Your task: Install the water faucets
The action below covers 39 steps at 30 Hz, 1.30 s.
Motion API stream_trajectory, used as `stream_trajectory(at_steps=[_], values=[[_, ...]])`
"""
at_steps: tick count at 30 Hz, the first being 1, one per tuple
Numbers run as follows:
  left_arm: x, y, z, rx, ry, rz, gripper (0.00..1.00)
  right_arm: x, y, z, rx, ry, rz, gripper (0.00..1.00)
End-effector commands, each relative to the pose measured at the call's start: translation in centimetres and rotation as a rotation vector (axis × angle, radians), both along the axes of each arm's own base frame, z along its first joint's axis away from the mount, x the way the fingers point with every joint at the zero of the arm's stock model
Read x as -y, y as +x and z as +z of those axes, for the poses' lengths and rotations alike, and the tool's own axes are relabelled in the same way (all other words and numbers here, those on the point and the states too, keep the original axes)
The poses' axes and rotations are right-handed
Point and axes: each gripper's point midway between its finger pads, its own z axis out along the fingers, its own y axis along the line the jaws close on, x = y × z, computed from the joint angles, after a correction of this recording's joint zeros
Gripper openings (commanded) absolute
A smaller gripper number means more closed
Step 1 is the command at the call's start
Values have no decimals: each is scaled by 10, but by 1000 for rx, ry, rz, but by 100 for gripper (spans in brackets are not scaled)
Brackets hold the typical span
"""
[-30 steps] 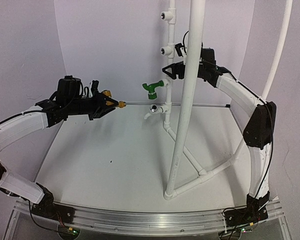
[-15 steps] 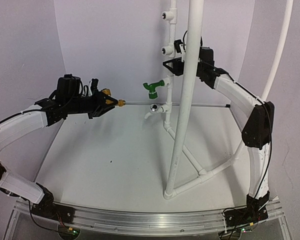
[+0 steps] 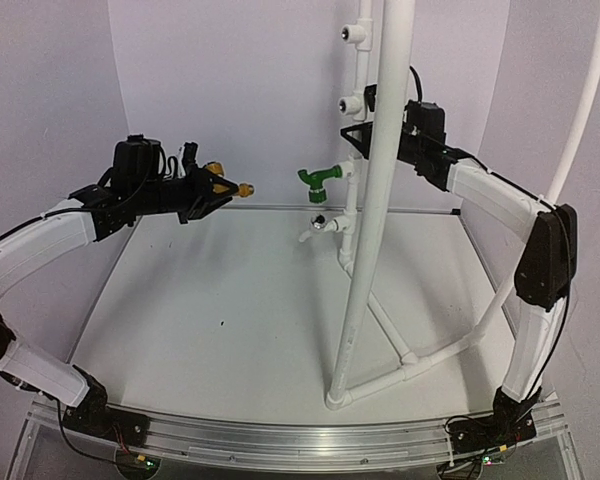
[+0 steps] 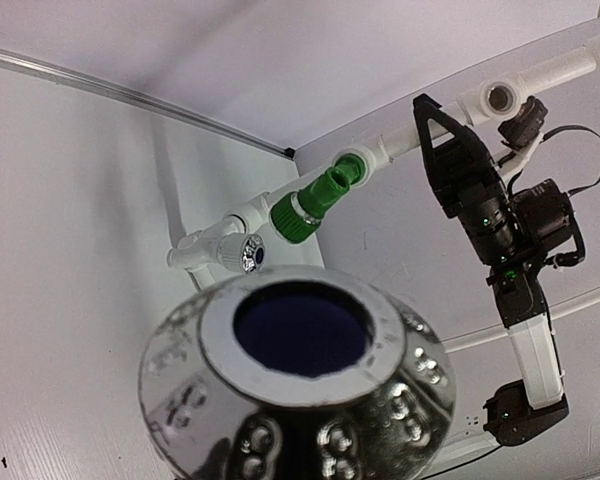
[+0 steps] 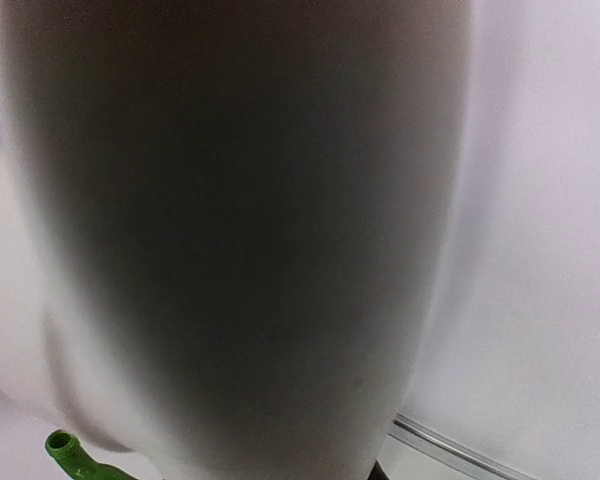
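Brass faucet (image 3: 232, 186) pinched in left gripper (image 3: 212, 188), jaws pressed tight on its body, threaded end sticking out past the fingertips toward the pipe stand (image 3: 354, 200). It is held in the air above the table (image 3: 230, 310). In the left wrist view its shiny end (image 4: 300, 390) fills the near foreground. Green faucet (image 3: 318, 178) sits ahead of the left gripper, well apart from it, mounted on the stand's thin upright with a lower outlet (image 3: 315, 222) just beneath. Right gripper (image 3: 358, 135) is at the same upright, above the green faucet and just below a tee fitting (image 3: 352, 103). Its wrist view is filled with blurred white pipe, fingers hidden, so can't tell if it is clamped or spread.
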Motion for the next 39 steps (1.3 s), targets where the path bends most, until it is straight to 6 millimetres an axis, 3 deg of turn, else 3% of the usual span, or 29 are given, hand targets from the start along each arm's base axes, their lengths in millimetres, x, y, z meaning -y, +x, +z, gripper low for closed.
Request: stream_trajectory(at_steps=[1, 8, 14, 15, 16, 18, 19, 25, 28, 29, 32, 36, 37, 39], values=[[9, 4, 53, 116, -72, -48, 0, 8, -37, 40, -52, 165, -2, 0], [34, 8, 106, 158, -172, -158, 0, -1, -61, 35, -86, 169, 57, 0], [53, 20, 137, 171, -254, -226, 0, -14, -72, 38, -86, 173, 69, 0], [55, 22, 141, 172, -266, -231, 0, -16, -74, 39, -85, 175, 72, 3], [57, 24, 145, 176, -278, -233, 0, -17, -74, 40, -86, 179, 77, 13], [61, 27, 152, 185, -303, -237, 0, -18, -75, 43, -88, 187, 82, 43], [63, 29, 158, 208, -325, -245, 0, -18, -75, 47, -84, 188, 81, 51], [73, 42, 163, 164, -428, -247, 0, -9, -83, 63, -1, 115, 80, 67], [84, 45, 163, 136, -450, -293, 0, -4, -81, 69, 27, 97, 77, 68], [87, 45, 164, 133, -463, -310, 0, -5, -79, 69, 48, 76, 82, 65], [90, 45, 168, 133, -486, -319, 0, -11, -74, 66, 57, 62, 104, 35], [87, 46, 170, 138, -472, -291, 0, -18, -63, 60, -6, 122, 95, 5], [86, 45, 170, 144, -466, -282, 0, -18, -60, 60, -18, 141, 76, 0], [82, 44, 171, 151, -457, -265, 0, -17, -53, 62, -33, 182, 33, 0]])
